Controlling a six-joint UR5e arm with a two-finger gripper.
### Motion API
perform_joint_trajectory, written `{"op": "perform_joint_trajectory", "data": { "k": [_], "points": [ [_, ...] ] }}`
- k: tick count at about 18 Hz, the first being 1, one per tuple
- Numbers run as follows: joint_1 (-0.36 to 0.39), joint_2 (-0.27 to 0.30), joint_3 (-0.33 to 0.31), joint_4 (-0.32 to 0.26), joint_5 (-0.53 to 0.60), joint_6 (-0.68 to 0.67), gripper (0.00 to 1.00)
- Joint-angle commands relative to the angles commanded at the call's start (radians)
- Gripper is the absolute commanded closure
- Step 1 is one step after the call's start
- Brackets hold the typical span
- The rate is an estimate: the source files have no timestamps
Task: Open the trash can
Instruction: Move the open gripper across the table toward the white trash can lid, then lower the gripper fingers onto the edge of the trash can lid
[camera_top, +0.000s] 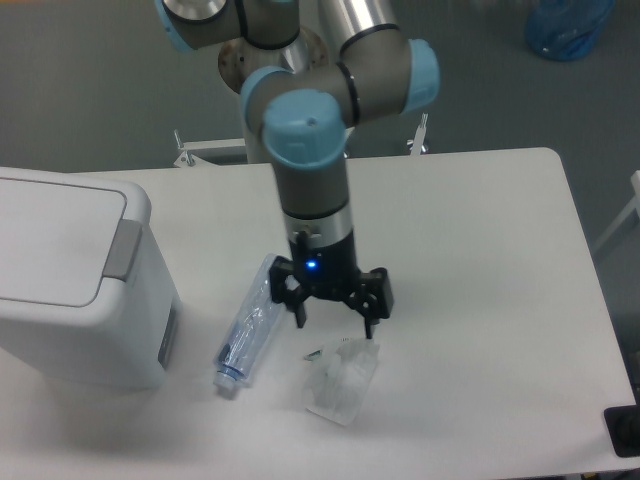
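Observation:
The trash can (70, 280) is a large white boxy bin at the left edge of the table, with its flat lid down and a grey push tab (124, 250) on the right side of the lid. My gripper (335, 315) hangs above the table well to the right of the can, fingers spread open with nothing between them. It hovers between a clear crushed bottle (252, 322) and a crumpled clear plastic wrapper (342, 378).
The bottle lies diagonally between the can and the gripper. The wrapper sits near the table's front edge. A blue bag (567, 25) lies on the floor at the far right. The arm's base post (270, 110) stands behind the table.

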Motion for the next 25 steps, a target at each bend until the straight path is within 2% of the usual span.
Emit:
{"op": "perform_joint_trajectory", "data": {
  "k": [6,8,12,15,18,21,25],
  "points": [
    [0.002,0.090,-0.018,-0.003,-0.233,-0.120,0.00],
    [0.008,0.098,-0.032,-0.003,-0.264,-0.184,0.00],
    [0.006,0.147,-0.060,-0.005,-0.287,-0.220,0.00],
    [0.003,0.219,-0.121,-0.005,-0.335,-0.244,0.00],
    [-0.005,0.262,-0.153,-0.009,-0.335,-0.305,0.00],
    [-0.006,0.264,-0.163,-0.011,-0.326,-0.361,0.00],
    [-0.012,0.238,-0.163,-0.011,-0.327,-0.391,0.00]
  ]
}}
